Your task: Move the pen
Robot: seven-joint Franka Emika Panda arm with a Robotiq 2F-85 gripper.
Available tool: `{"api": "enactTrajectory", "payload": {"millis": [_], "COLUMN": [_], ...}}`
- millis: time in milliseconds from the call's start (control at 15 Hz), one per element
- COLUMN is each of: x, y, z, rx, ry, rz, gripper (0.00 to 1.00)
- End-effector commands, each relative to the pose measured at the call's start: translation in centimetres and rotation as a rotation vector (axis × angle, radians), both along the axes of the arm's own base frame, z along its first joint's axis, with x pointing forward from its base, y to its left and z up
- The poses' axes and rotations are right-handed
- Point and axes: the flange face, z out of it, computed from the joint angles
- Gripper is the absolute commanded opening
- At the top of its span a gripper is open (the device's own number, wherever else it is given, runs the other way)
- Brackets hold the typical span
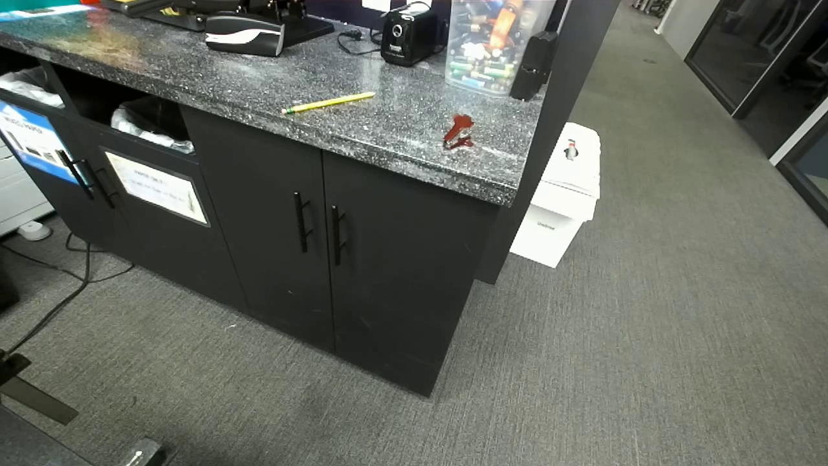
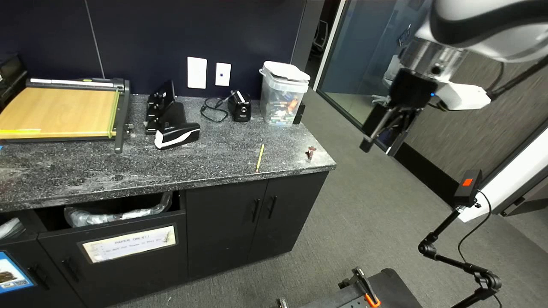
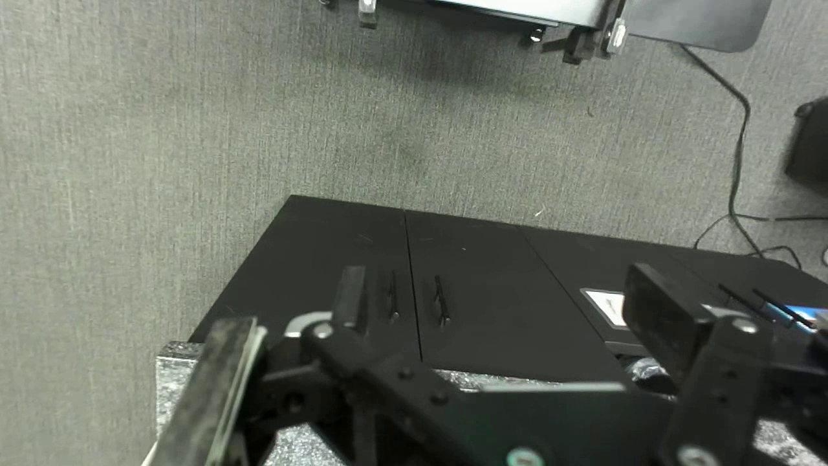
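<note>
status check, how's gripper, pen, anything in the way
Gripper open, holding nothing. Pen lying on countertop. Small red object nearby, apart from it, likely no obstacle.

Bare surface (image 2: pixel 224 154) stretches to both sides of the pen (image 2: pixel 260 158), with free air above it and an open approach over the nearby front edge. The pincer (image 2: pixel 381 146), jaws spread, hangs well apart from the things there. Toward the corner the small red object (image 2: pixel 311 152) is in the way, a bare strip dividing it from the pen. The translucent tub (image 2: pixel 282 96) and black boxy device (image 2: pixel 241 107) bar the back; the stapler (image 2: pixel 177 136) blocks the other flank, past a broad free stretch.
</note>
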Motion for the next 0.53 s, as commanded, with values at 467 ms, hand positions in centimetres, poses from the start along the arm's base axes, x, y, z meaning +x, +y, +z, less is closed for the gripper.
{"api": "enactTrajectory", "payload": {"millis": [467], "x": [19.2], "y": [7.0], "z": [-3.8], "rx": [0.030], "ry": [-0.036], "rz": [-0.074], "gripper": [1.00]}}
